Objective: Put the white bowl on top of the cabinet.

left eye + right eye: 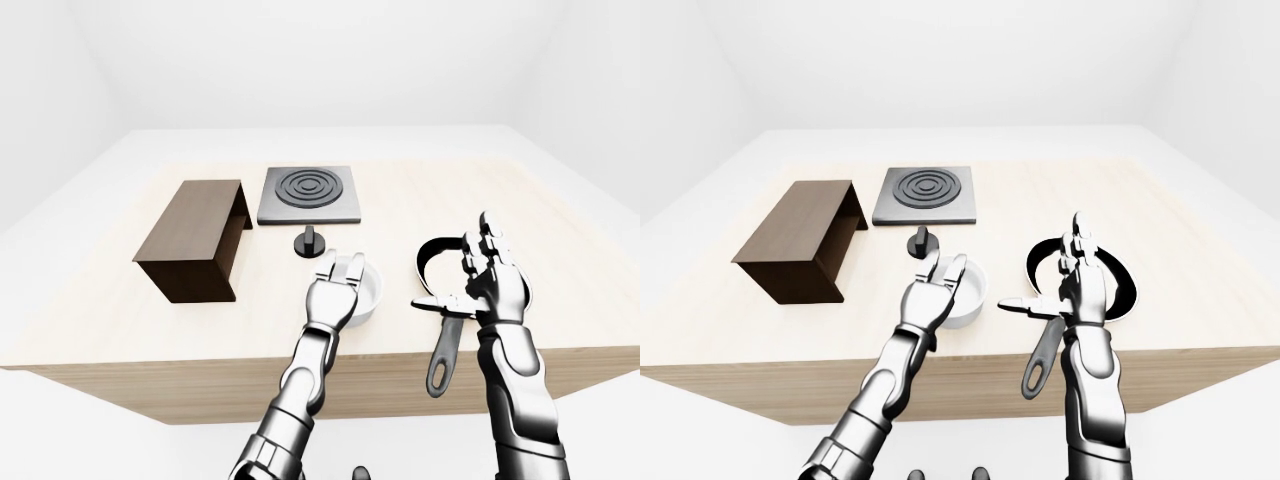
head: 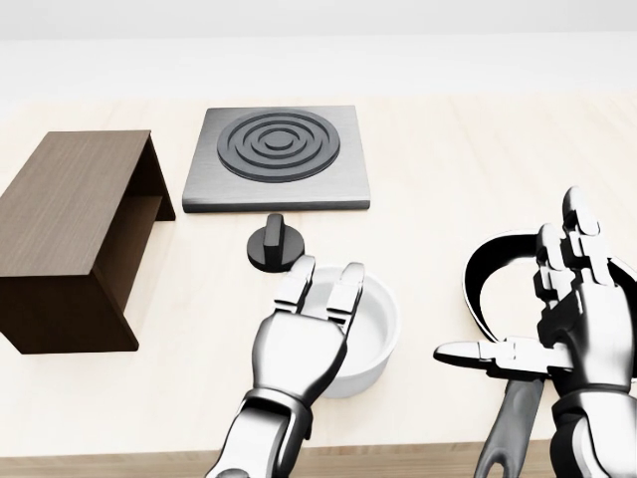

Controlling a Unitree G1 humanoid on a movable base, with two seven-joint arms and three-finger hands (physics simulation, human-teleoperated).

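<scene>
The white bowl (image 2: 373,334) stands on the light wooden table (image 2: 468,149), near the bottom middle of the head view. My left hand (image 2: 328,289) lies over the bowl's left rim with its fingers stretched out flat, open, not closed round it. The dark brown cabinet (image 2: 70,214) stands at the left, its open side facing right and its flat top bare. My right hand (image 2: 528,299) is open and upright, thumb pointing left, held above a black pan (image 2: 483,289) to the right of the bowl.
A grey hob plate with black rings (image 2: 279,154) lies at the top middle. A small black knob (image 2: 274,246) stands between the hob plate and the bowl. The pan's handle (image 2: 508,428) reaches over the table's near edge.
</scene>
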